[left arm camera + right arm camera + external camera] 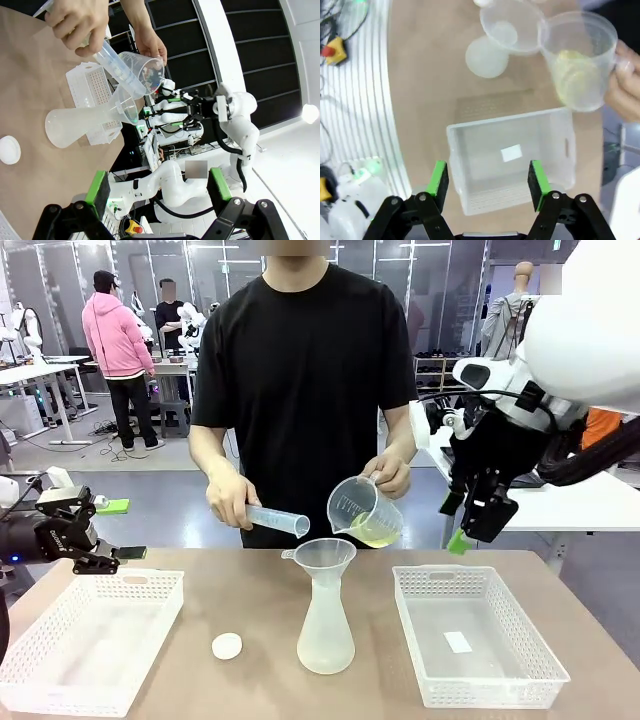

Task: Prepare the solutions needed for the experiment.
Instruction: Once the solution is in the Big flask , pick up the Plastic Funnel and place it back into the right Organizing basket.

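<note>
Two robot hands hang at the sides of the brown desk (250, 575) while a person across it does the pouring. The pale yellow solution (378, 531) sits in the lowest corner of a clear plastic measuring beaker (352, 502). One of the person's hands (392, 475) tips the beaker by its handle, spout just above a translucent plastic funnel (325, 555). That funnel is seated in the neck of a translucent conical flask (326, 635) at mid-desk, likely so the liquid runs in without spilling. The person's other hand (232, 502) holds a clear graduated cylinder (275, 520) almost level beside the funnel; it looks empty and has its open end close to the funnel's mouth. A small white round cap (227, 645) lies on the desk just beside the flask, probably its closure, set down until the filling is done. Your left hand (158, 186) is released, fingers wide, holding nothing, raised above the far corner of the white perforated basket (120, 578) on that side. Your right hand (487, 182) is raised over a matching white basket (465, 571), fingers apart with nothing between them. Both seem clear of the pour, so you have no grasp to make yet.
</note>
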`<state>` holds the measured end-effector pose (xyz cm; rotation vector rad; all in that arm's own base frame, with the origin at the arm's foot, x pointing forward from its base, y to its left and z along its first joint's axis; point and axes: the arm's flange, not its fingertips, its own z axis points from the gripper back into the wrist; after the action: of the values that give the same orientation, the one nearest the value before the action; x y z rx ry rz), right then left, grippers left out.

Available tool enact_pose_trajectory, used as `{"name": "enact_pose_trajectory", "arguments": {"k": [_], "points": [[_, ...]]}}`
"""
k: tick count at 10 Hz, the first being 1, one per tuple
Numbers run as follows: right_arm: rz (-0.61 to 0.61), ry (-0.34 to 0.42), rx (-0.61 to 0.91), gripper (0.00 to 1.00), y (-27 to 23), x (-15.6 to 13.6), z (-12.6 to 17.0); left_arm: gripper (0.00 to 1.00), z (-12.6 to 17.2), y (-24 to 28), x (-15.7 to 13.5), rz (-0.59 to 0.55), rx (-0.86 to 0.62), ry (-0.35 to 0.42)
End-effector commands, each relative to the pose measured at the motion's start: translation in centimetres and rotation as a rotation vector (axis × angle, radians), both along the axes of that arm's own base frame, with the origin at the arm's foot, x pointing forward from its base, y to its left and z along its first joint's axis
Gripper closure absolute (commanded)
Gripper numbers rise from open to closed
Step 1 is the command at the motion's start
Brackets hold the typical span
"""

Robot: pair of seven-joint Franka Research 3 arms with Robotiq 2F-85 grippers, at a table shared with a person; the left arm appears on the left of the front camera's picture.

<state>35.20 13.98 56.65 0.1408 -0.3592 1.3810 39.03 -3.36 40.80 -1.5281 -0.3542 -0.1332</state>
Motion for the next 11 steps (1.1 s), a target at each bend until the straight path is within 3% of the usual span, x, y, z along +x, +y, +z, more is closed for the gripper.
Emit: {"name": "enact_pose_trajectory", "arguments": {"k": [1, 2, 4, 7, 10, 11], "points": [[-0.256, 0.220, 0.268, 0.20, -1.5, 2.0, -2.7, 0.00, 0.2, 0.1, -0.1, -0.011, -0.008, 0.002], [-0.364, 0.346, 0.394, 0.20, -2.5, 2.1, -4.1, 0.00, 0.2, 0.1, -0.1, -0.011, -0.008, 0.002], [-0.503, 0.525, 0.669, 0.20, -4.8, 2.0, -6.4, 0.00, 0.2, 0.1, -0.1, -0.011, -0.008, 0.002], [-0.657, 0.887, 0.858, 0.20, -8.1, 1.6, -9.3, 0.00, 0.2, 0.1, -0.1, -0.011, -0.008, 0.002], [-0.747, 1.077, 0.982, 0.20, -9.0, 0.9, -10.7, 0.00, 0.2, 0.1, -0.1, -0.011, -0.008, 0.002], [-0.796, 1.086, 0.961, 0.20, -9.1, 0.8, -11.1, 0.00, 0.2, 0.1, -0.1, -0.011, -0.008, 0.002]]}}
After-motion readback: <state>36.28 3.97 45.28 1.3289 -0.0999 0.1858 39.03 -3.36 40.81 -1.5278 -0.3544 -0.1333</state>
